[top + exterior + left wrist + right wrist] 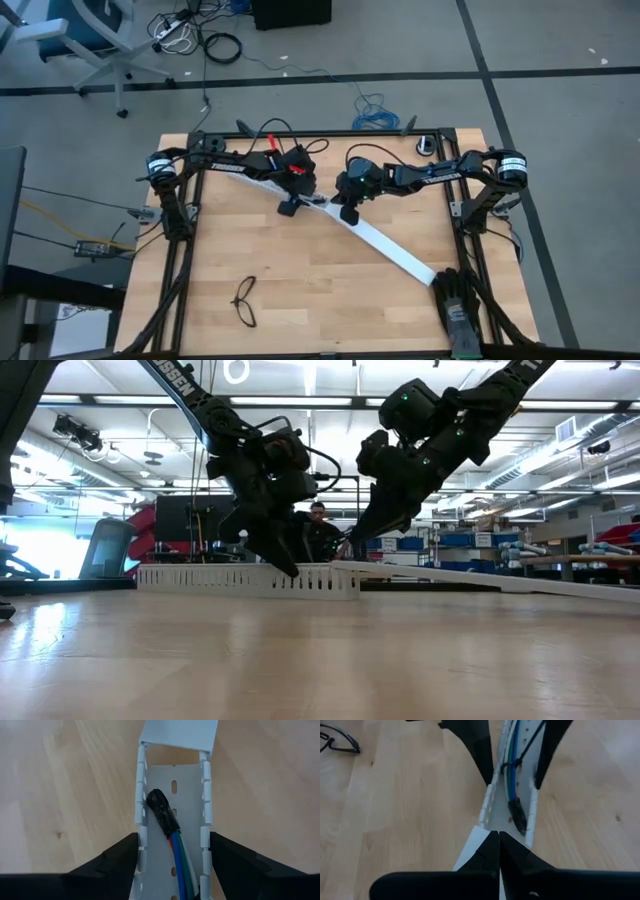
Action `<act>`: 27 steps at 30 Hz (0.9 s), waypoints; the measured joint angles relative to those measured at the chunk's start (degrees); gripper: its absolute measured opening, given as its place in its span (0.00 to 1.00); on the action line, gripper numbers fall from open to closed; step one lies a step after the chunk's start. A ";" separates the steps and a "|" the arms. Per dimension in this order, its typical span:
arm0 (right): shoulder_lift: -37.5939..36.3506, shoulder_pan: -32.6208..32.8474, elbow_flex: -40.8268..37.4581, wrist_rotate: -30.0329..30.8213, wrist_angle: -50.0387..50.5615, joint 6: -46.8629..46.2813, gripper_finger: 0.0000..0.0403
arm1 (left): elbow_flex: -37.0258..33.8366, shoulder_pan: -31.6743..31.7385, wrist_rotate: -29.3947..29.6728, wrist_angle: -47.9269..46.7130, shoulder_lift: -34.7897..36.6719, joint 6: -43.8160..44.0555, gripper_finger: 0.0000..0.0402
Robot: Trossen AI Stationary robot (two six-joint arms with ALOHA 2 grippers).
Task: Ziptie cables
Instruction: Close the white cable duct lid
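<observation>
Wooden surface [300, 280] carries slotted white duct [172, 785] running diagonally across middle. Cables [177, 850] lie inside duct, dark taped end [162, 810] pointing toward my right arm. My left fingers [172, 870] stand wide, straddling duct walls, cables between them, not gripped. My right fingers [499, 852] pressed together at duct's open end, holding nothing. Ziptie [527, 747] crosses bundle beside left fingers. Bundle's long axis follows duct; left arm nearer. Glasses [245, 302] lie near edge, well apart.

The cables [172, 845] lie inside a slotted tray [205, 825]; the left gripper [172, 865] straddles that tray.
</observation>
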State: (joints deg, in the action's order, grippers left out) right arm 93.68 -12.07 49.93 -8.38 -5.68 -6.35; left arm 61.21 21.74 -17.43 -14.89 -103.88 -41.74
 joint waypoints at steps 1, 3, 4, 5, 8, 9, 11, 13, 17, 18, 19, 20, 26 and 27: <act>-0.03 0.02 0.00 0.00 0.03 0.00 0.00 | -0.02 -0.03 0.21 0.28 0.00 0.00 0.61; -0.05 0.22 0.00 0.00 0.11 -0.26 0.00 | -0.04 -0.16 1.02 0.68 0.00 0.00 0.62; -0.05 0.24 0.00 0.00 0.12 -0.46 0.00 | -0.04 -0.26 1.42 0.86 0.00 0.00 0.63; -0.07 0.30 0.00 -0.03 0.12 -0.46 0.00 | -0.04 -0.37 1.61 1.03 0.00 -0.02 0.65; -0.07 0.47 0.00 -0.03 0.14 -0.48 0.00 | -0.04 -0.72 2.33 1.38 -0.02 -0.02 0.68; -0.07 0.55 0.00 -0.02 0.16 -0.50 0.00 | -0.04 -0.81 2.65 1.47 -0.02 -0.04 0.70; -0.07 0.67 0.00 -0.03 0.26 -0.52 0.00 | -0.04 -1.06 2.82 1.68 -0.02 -0.04 0.72; -0.07 0.72 0.00 -0.05 0.36 -0.55 0.00 | -0.04 -1.26 2.80 1.72 -0.02 -0.04 0.74; -0.10 0.70 0.00 -0.05 0.59 -1.17 0.00 | -0.07 -1.62 2.53 2.69 -0.02 0.00 0.74; -0.10 0.70 0.00 -0.05 0.76 -1.26 0.00 | -0.07 -1.62 2.11 3.22 -0.02 0.00 0.74; -0.10 0.74 0.00 -0.05 0.80 -1.40 0.00 | -0.07 -1.62 1.42 3.71 -0.02 0.02 0.74; -0.10 0.78 0.00 -0.05 0.77 -1.64 0.00 | -0.07 -1.62 1.01 4.08 -0.02 0.06 0.73; -0.12 0.83 0.00 -0.09 1.94 -2.79 0.00 | -0.07 -1.62 -1.32 5.24 -0.04 0.69 0.71; -0.12 0.83 0.00 -0.12 2.13 -3.06 0.00 | -0.07 -1.62 -1.48 5.26 -0.04 0.79 0.71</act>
State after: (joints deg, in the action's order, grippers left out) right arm 93.56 -11.25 49.93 -8.49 -3.55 -9.41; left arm 61.14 20.12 -18.92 -9.62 -103.92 -40.95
